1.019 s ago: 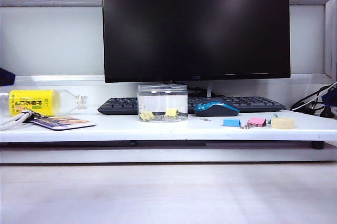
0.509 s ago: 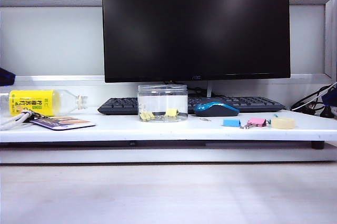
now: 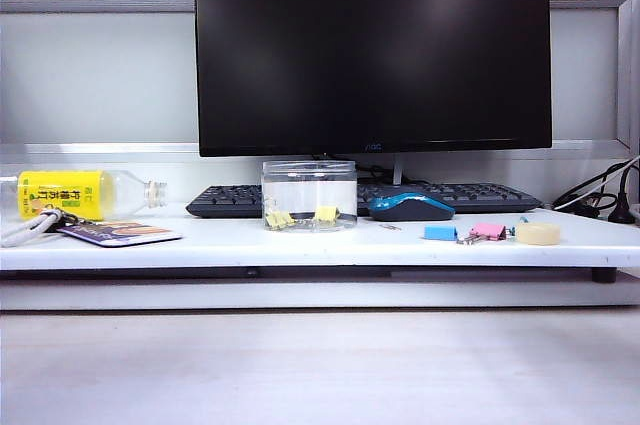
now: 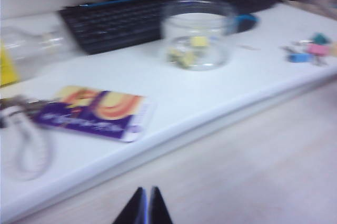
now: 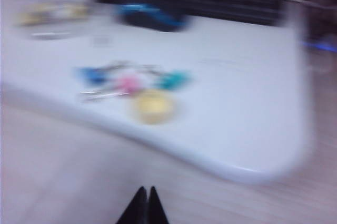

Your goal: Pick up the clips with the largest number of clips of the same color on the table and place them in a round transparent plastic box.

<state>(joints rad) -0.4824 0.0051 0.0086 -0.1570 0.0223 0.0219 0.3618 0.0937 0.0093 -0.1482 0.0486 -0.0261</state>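
Nearest in each wrist view, the left hand [image 4: 146, 205] and right hand [image 5: 144, 203] hang closed and empty over bare wood, short of the table [image 3: 300, 245]. Well beyond both, the box [image 3: 309, 195] stands upright before the keyboard [image 3: 225, 201], with the clips [image 3: 296, 216] inside it.

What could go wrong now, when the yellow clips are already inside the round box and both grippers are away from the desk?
1. The round transparent plastic box has no lid, so a bump could spill the clips.
2. The left gripper and right gripper are shut and empty in front of the desk edge; their blurred views suggest swinging, so an arm might clip that edge.
3. The mouse sits close beside the box.
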